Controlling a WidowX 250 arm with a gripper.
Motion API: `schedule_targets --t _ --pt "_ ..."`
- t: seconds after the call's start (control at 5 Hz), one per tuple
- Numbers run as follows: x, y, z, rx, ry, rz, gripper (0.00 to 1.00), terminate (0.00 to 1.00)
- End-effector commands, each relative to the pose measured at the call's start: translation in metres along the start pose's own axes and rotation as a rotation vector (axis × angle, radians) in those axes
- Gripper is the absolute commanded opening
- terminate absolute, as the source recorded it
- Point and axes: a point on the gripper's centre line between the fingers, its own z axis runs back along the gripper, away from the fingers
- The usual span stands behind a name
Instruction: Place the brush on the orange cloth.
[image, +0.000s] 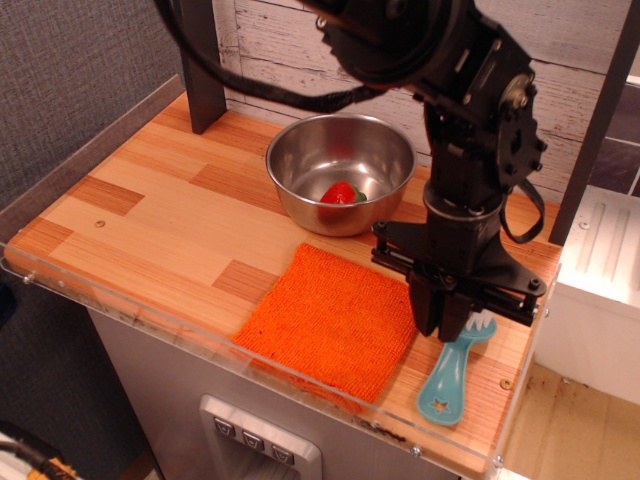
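The pincer (452, 322) hides most of the brush (452, 375) head.

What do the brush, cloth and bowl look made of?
Brush: smooth teal plastic by its even sheen, white bristles. Orange cloth: coarse knit fabric, nubbly matte surface. Bowl: polished steel, judging by its mirror-like reflections.

No readable txt, labels, brand marks or nos. anywhere. Checked the brush (449, 376): plain teal, only a star-shaped cutout in the handle end, no lettering. Orange cloth (330, 320): bare knit, no tag. Steel bowl (340, 170): no stamp visible. Wood surface (150, 210) & black arm housing (470, 110): no decals legible. Panel w/ buttons (255, 443) below the surface edge: markings too small to read.
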Motion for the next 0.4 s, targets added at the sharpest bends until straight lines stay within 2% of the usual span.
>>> schedule_targets --t 0.0,0.2 --pt "0.0104 -0.0050 0.0090 -0.013 -0.044 0.006 1.00 0.00" --pt "0.0090 -0.0077 -0.0007 0.008 -0.033 0.003 1.00 0.00"
